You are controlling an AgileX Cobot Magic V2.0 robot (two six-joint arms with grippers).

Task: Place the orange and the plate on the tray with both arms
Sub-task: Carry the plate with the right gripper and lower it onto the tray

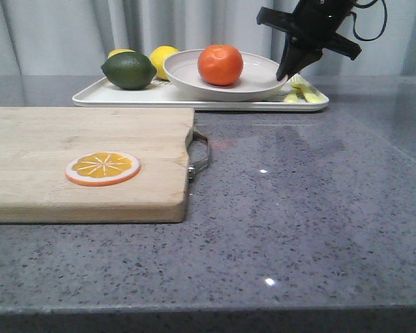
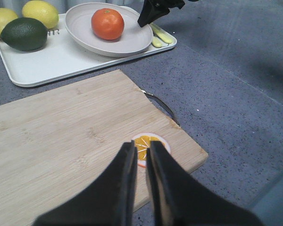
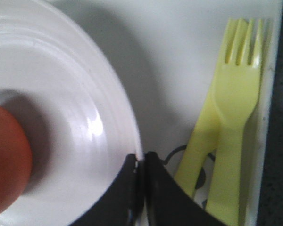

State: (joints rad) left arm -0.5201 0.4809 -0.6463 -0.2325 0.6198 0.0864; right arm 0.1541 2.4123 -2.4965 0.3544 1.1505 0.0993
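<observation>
Front view: right gripper [image 1: 283,75], jaws clamped on the 3 o'clock rim of the plate [image 1: 253,89], which rests on the tray [image 1: 97,97] holding the orange [image 1: 220,64] at 9 o'clock of the claw; left gripper [image 2: 140,162], nearly closed and empty, hovers far off.
</observation>
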